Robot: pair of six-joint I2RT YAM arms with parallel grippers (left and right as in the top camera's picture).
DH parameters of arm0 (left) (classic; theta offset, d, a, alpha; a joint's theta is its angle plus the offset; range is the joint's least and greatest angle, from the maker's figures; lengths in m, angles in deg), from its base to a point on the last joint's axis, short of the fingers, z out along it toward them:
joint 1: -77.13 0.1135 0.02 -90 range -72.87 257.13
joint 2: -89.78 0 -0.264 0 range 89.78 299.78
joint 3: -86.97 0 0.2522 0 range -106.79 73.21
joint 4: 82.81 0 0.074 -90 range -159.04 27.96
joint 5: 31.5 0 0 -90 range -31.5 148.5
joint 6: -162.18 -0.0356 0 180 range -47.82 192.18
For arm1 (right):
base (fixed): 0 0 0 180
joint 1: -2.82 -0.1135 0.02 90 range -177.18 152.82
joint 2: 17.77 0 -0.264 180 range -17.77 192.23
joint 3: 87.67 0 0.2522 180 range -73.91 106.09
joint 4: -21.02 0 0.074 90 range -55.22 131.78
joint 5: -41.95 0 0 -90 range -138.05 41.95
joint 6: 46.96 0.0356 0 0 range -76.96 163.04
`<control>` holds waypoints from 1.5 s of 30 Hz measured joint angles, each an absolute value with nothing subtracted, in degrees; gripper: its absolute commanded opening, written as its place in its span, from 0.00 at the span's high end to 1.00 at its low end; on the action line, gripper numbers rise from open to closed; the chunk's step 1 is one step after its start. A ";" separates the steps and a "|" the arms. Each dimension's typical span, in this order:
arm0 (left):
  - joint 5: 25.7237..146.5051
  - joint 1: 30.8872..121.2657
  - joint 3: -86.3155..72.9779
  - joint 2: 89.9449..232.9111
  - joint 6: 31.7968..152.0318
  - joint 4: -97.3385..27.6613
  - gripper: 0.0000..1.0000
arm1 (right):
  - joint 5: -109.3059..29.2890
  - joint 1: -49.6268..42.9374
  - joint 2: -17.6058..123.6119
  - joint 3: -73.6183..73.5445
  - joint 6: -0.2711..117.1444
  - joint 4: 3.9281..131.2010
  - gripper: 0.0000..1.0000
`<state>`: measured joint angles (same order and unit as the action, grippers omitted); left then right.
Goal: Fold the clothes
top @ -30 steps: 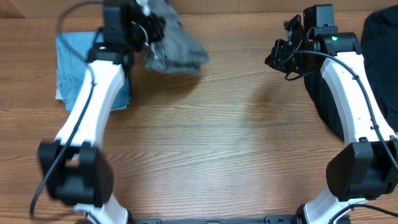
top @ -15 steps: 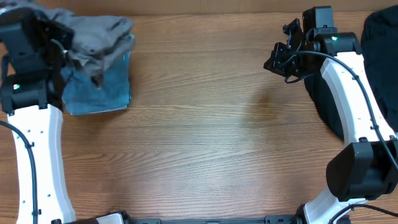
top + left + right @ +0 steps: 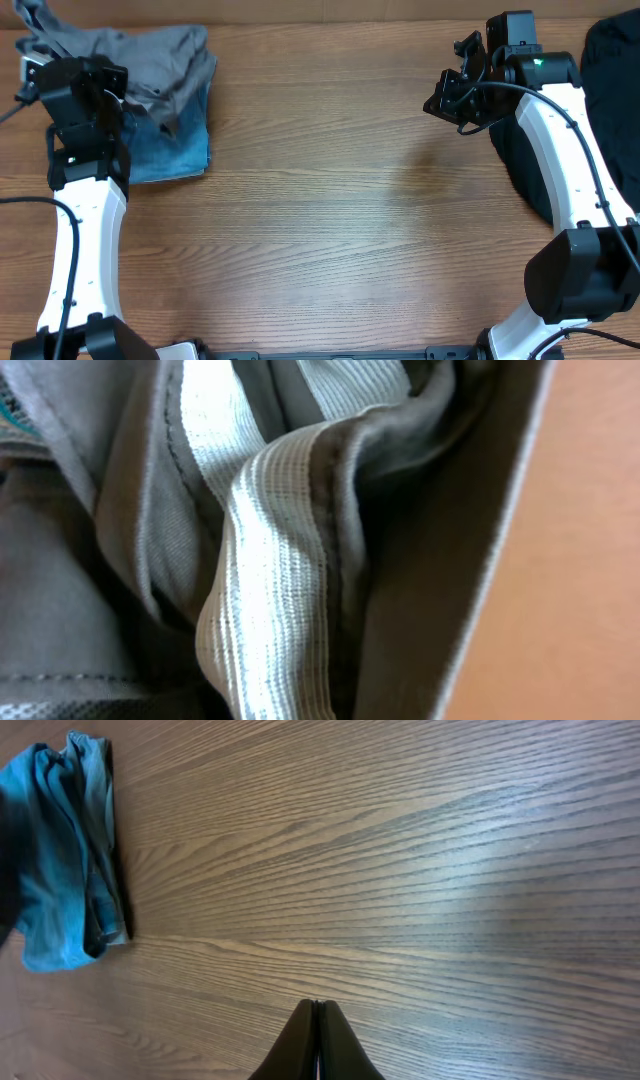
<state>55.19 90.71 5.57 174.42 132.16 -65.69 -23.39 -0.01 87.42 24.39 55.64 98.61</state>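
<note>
The clothes, a grey pair of shorts (image 3: 160, 58), lie bunched at the far left, draped over a folded light-blue denim garment (image 3: 170, 155). My left gripper (image 3: 62, 58) is at the shorts' left end, shut on the fabric, its fingers hidden by cloth. The left wrist view is filled by grey folds and the ribbed pale waistband (image 3: 270, 560). Far from the shorts, my right gripper (image 3: 441, 100) hangs shut and empty over bare wood at the back right; its closed fingertips (image 3: 318, 1012) show in the right wrist view.
A large black garment (image 3: 612, 60) lies at the right edge, partly under the right arm. The blue denim (image 3: 60, 890) also shows at the left of the right wrist view. The wooden table (image 3: 340, 230) spans the middle.
My left arm has swung the grey shorts from the back middle to the far left, where they now drape over the denim. The right arm has not moved.
</note>
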 measured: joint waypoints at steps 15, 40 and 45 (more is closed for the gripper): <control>55.14 93.73 10.16 181.85 142.79 -36.16 0.07 | -23.39 -0.01 87.42 24.39 55.64 98.66 0.96; 62.33 98.75 10.18 156.35 115.55 -37.41 0.96 | -23.36 -0.01 87.42 24.39 55.64 98.68 0.96; 59.14 99.06 10.18 166.07 113.52 -41.89 0.96 | -23.39 -0.01 87.42 24.39 55.64 98.68 0.96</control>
